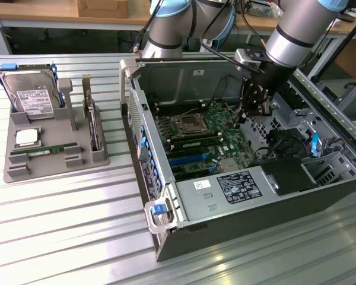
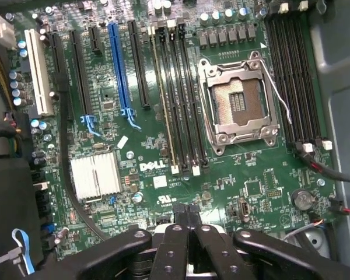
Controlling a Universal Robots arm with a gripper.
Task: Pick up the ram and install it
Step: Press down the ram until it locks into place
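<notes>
The ram (image 1: 45, 152) is a thin green strip lying in the front slot of the grey holder tray (image 1: 15, 169) at the exterior view's left. My gripper (image 1: 249, 116) hangs far from it, inside the open computer case (image 1: 184, 237), just above the green motherboard (image 1: 216, 127). In the wrist view the gripper (image 2: 186, 211) is shut, fingertips pressed together with nothing between them. Beyond the tips lie the long black memory slots (image 2: 184, 99) beside the empty processor socket (image 2: 239, 102). A second bank of slots (image 2: 294, 76) lies on the socket's other side.
The tray also carries a hard drive (image 1: 26, 95), a square silver processor chip (image 1: 26, 138) and an upright card with a metal bracket (image 1: 92, 122). Inside the case are a silver heatsink (image 2: 95, 175), cables (image 2: 70, 175), and the power supply (image 1: 237, 187). Everything rests on a ribbed metal table (image 1: 59, 237).
</notes>
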